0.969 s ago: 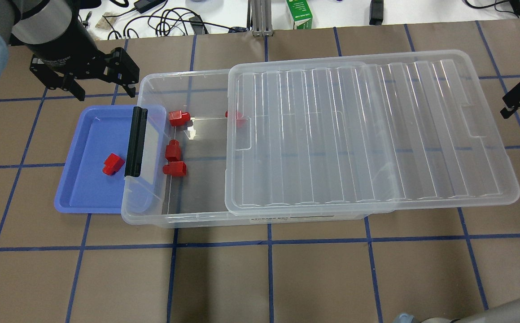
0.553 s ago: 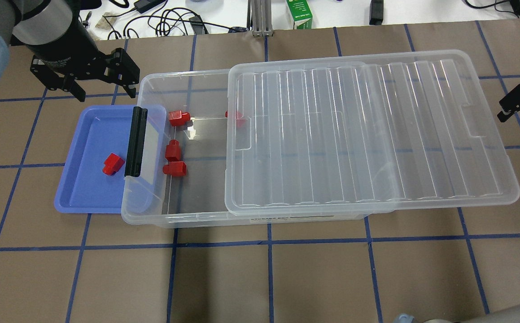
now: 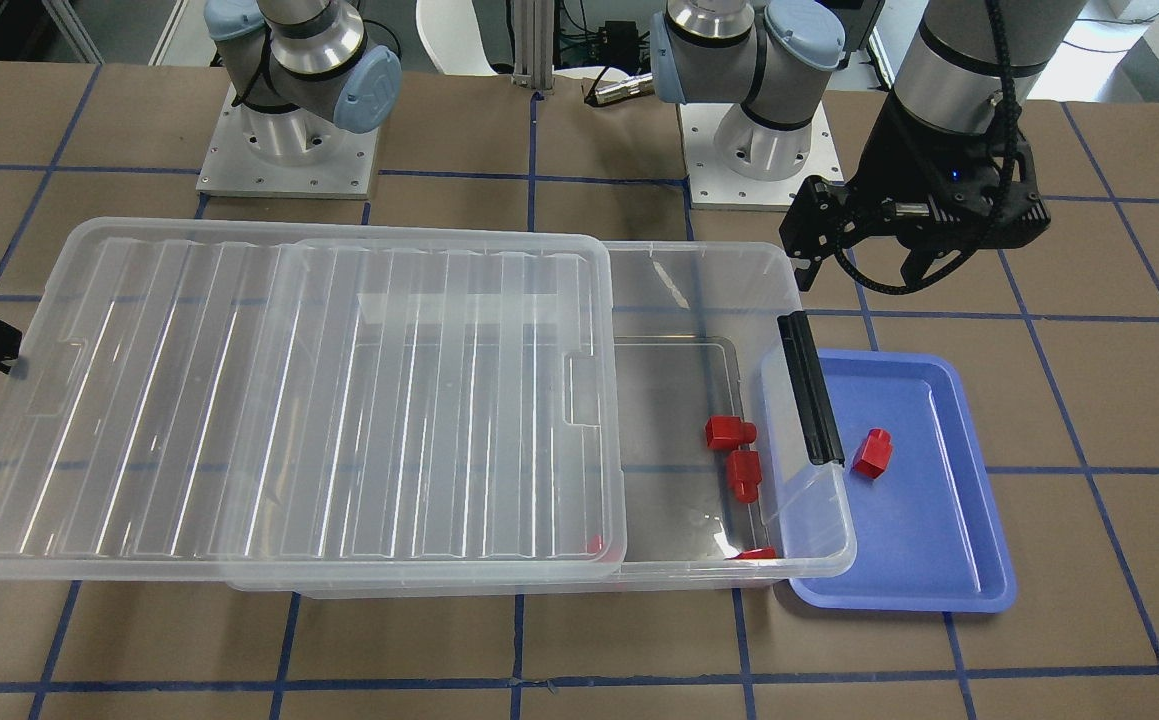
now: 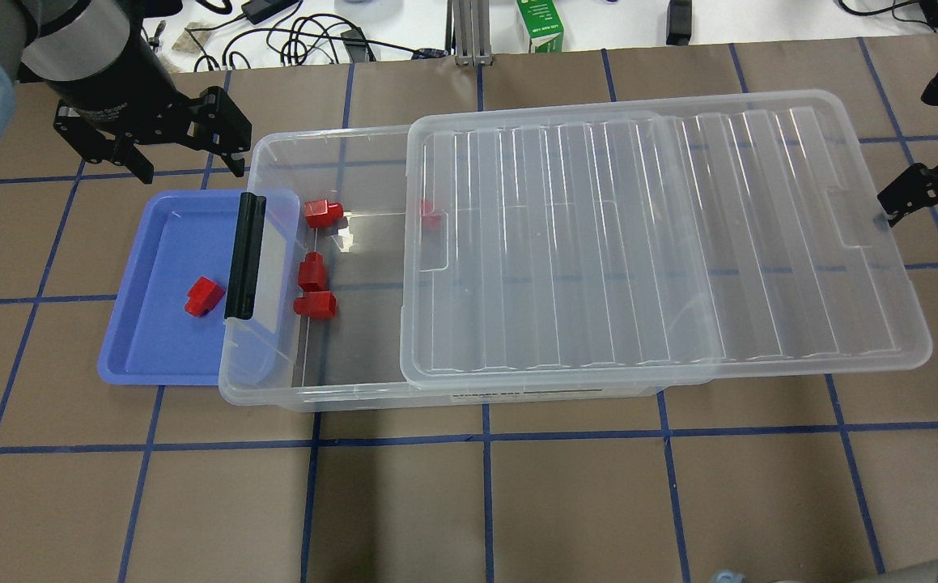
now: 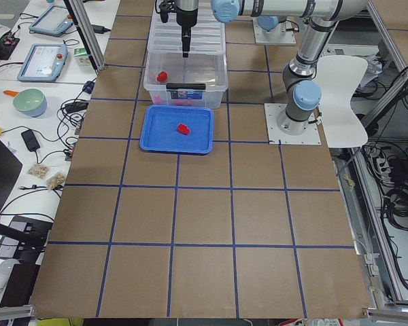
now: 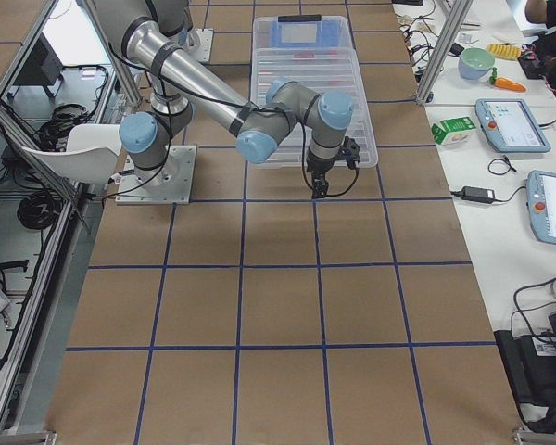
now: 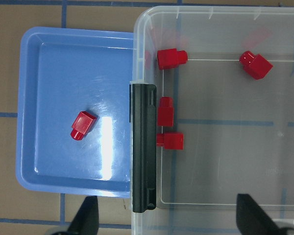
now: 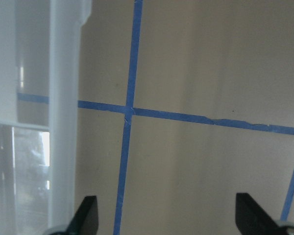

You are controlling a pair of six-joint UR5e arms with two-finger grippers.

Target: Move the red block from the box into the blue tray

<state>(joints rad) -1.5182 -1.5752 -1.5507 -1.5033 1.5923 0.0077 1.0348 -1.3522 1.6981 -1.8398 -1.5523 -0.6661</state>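
Note:
One red block (image 4: 204, 295) lies in the blue tray (image 4: 153, 332), also seen in the left wrist view (image 7: 83, 125). Several more red blocks (image 4: 312, 272) lie in the open end of the clear box (image 4: 355, 397), one of them under the lid's edge (image 4: 430, 212). The ribbed lid (image 4: 638, 243) covers most of the box, shifted to the right. My left gripper (image 4: 149, 150) is open and empty, raised beyond the tray's far edge. My right gripper (image 4: 922, 194) is open and empty at the lid's right end, beside its rim.
The box's black clip handle (image 4: 244, 255) overhangs the tray's right side. Cables and a green carton (image 4: 540, 24) lie beyond the table's far edge. Bare brown table with blue grid lines (image 4: 485, 502) stretches in front of the box.
My right gripper has moved left to the lid's end. The lid has slid slightly left and now covers one red block. The left gripper has not moved.

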